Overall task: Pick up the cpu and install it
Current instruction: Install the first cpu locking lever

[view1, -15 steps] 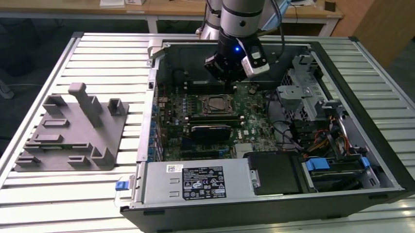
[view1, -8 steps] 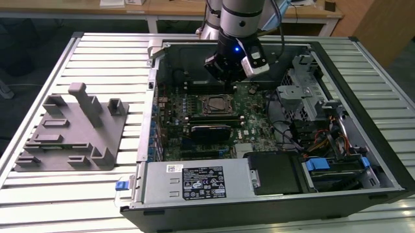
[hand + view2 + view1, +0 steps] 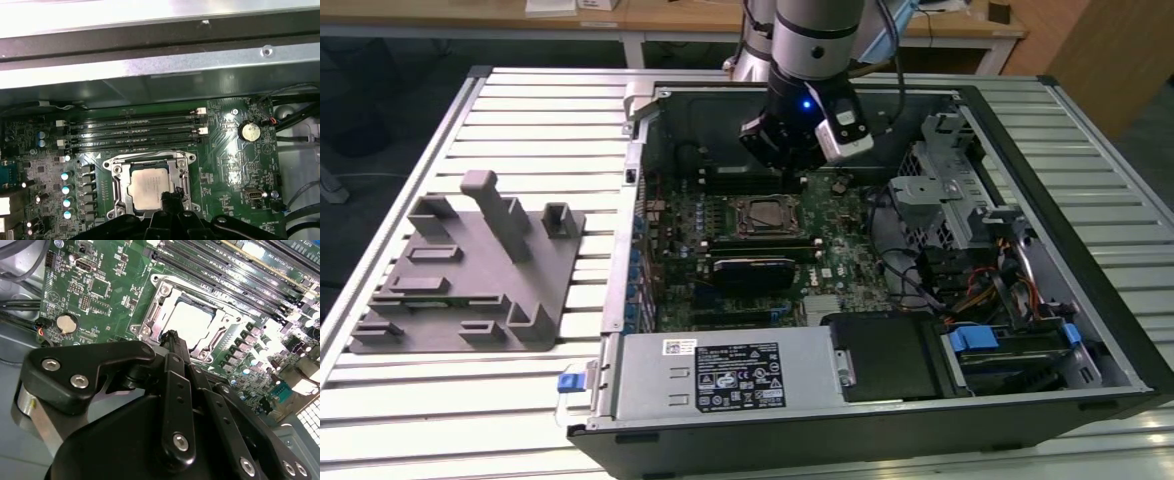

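So, exterior view first: an open computer case is laid flat on the slatted desk, and the cpu is seen already sitting in the socket frame on the motherboard. Taking that socket as the landmark, the tool is hung just above it, on the side toward the case's back wall, with nothing seen carried. The grey fixture is parked on the desk well apart from the socket, outside the case, toward the exterior view's left. The black card-like part is standing beyond the memory slots next to the socket, on the side away from the tool.

Second wrist view: the cpu shows as a pale square inside the metal frame, and the tool's tip is lined up at the near edge of that frame, so the chip lies straight ahead of it and a bit below. The jaws look pressed together with nothing between them, though most of the linkage is blocked by the tool body.

First wrist view: the cpu is seated square in the socket, memory slots beyond it. Whether the tip is touching the frame can't be told; the chip's near edge is hidden behind the tool.
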`<state>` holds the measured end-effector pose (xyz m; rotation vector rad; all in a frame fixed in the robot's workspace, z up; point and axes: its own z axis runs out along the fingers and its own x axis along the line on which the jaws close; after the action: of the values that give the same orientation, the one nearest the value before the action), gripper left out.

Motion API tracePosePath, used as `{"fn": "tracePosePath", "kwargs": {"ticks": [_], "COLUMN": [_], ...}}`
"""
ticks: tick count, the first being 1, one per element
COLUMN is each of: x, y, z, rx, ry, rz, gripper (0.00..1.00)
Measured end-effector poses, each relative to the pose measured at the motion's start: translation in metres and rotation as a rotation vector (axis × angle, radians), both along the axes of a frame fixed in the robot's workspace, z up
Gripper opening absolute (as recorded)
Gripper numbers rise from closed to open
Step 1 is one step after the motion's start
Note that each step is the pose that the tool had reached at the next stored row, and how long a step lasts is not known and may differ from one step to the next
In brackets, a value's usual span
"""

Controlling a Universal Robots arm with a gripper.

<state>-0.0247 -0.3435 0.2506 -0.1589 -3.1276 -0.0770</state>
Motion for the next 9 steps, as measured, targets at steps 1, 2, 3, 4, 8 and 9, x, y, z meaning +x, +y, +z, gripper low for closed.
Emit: {"fn": "tracePosePath", "kwargs": {"ticks": [1, 2, 3, 4, 8, 9], "x": [-0.0006, -0.0009, -0.0011, -0.0011, -0.0029, -0.0038], "y": [-0.0003, -0.0004, -0.0004, -0.0004, -0.0006, -0.0007], "z": [-0.0005, -0.0009, -0.0009, -0.0009, -0.0021, -0.0027], "rx": [0.0025, 0.0036, 0.0036, 0.0036, 0.0039, 0.0042], "ry": [-0.0024, -0.0039, -0.0042, -0.0042, -0.0055, -0.0062], "rz": [0.000, 0.000, 0.000, 0.000, 0.000, 0.000], "gripper": [0.11, 0.11, 0.11, 0.11, 0.11, 0.11]}}
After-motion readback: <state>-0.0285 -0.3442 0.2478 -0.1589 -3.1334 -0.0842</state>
